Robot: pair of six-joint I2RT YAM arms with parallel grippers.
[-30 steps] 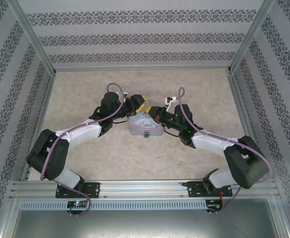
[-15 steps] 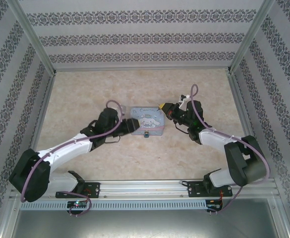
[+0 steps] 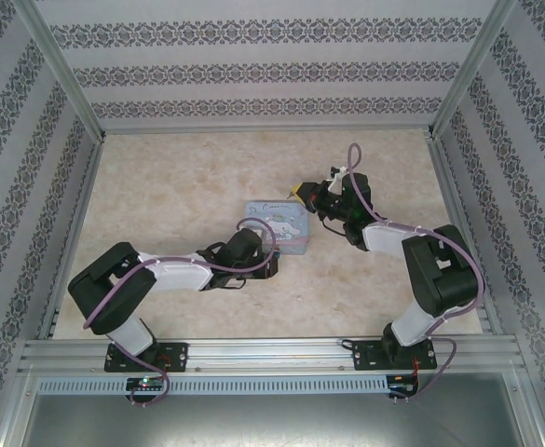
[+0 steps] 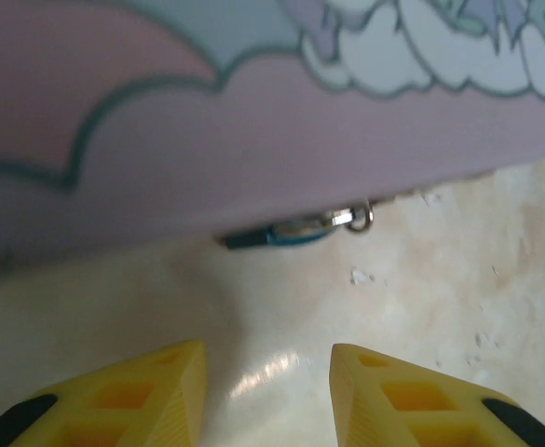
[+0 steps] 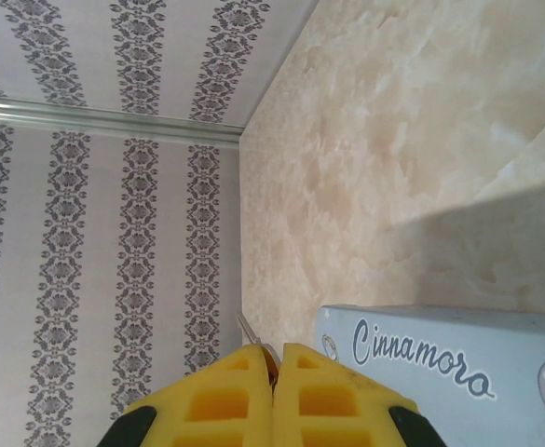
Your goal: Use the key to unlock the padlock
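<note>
The pale blue tin [image 3: 281, 222] lay near the middle of the table [image 3: 179, 177]. The left gripper [image 3: 270, 254] sat low at its near edge, and its body covered that edge in the overhead view. In the left wrist view the left gripper [image 4: 267, 372] had its yellow jaws spread, with only bare table [image 4: 421, 307] between them. Just beyond them the padlock [image 4: 291, 232] lay against the tin's side [image 4: 253, 140]. It was blurred and half tucked under the rim, so only a sliver of blue body and a small metal ring at its right end could be made out.

The right gripper [image 3: 301, 193] hung at the tin's far right corner. In its own camera the right gripper [image 5: 274, 372] had its jaws pressed together on the key [image 5: 252, 333]. Only a thin silvery tip poked out on the left, too little to show its shape. The tin's lettered lid [image 5: 421, 363] was cut off by the frame edge.
</note>
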